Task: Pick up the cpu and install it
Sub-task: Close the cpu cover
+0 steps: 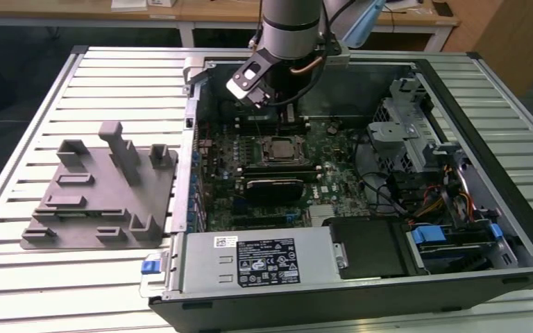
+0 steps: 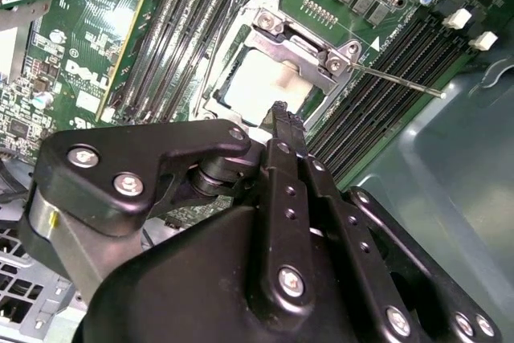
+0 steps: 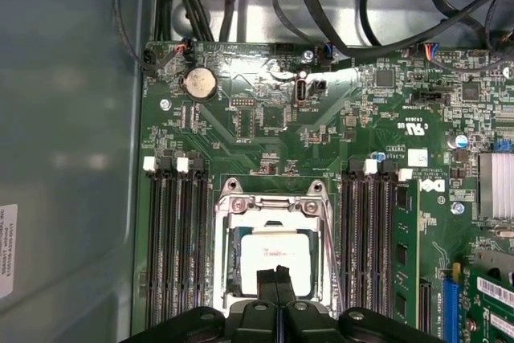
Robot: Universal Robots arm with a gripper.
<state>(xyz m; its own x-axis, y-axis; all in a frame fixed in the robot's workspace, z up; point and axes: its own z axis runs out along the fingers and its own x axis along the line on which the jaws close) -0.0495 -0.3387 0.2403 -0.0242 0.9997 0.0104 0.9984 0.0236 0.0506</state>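
End effector pressed together over cpu, hiding one edge; cpu apparently seated.

- The cpu sits inside the metal socket frame on the green motherboard, its silvery top exposed.
- The pincer is over the cpu with its fingertips pressed together; whether they touch the chip cannot be confirmed.
- Memory slots flank the socket on both sides.
- A coin battery and black cables lie beyond.
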